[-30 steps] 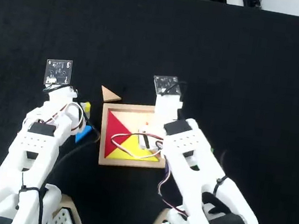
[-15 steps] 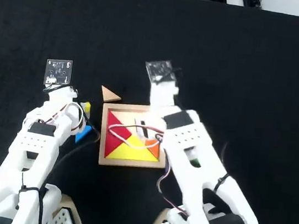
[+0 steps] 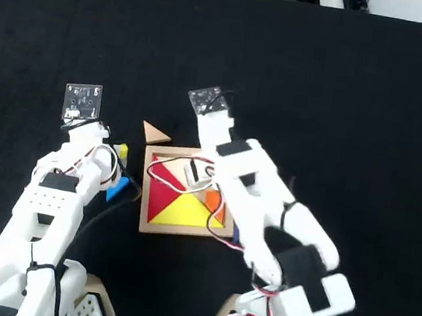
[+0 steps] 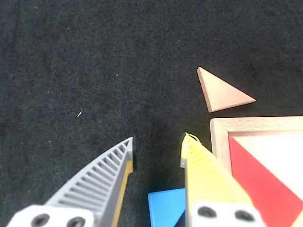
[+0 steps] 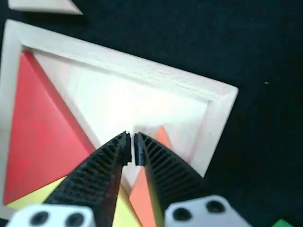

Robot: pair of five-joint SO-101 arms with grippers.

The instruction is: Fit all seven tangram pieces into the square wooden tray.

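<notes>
You have the right fingers (image 5: 106, 165), nearly together and empty, over the orange piece (image 5: 163, 135) inside the tray (image 5: 118, 59), so a push there may tip it onto the yellow piece (image 3: 179, 214), and the left fingers (image 4: 203, 175), apart just beside the tray, may knock its rim.

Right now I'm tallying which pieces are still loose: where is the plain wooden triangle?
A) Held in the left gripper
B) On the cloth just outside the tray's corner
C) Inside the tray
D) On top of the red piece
B: the plain wooden triangle lies flat on the black cloth just beyond a corner of the tray, and the left gripper holds nothing.
</notes>
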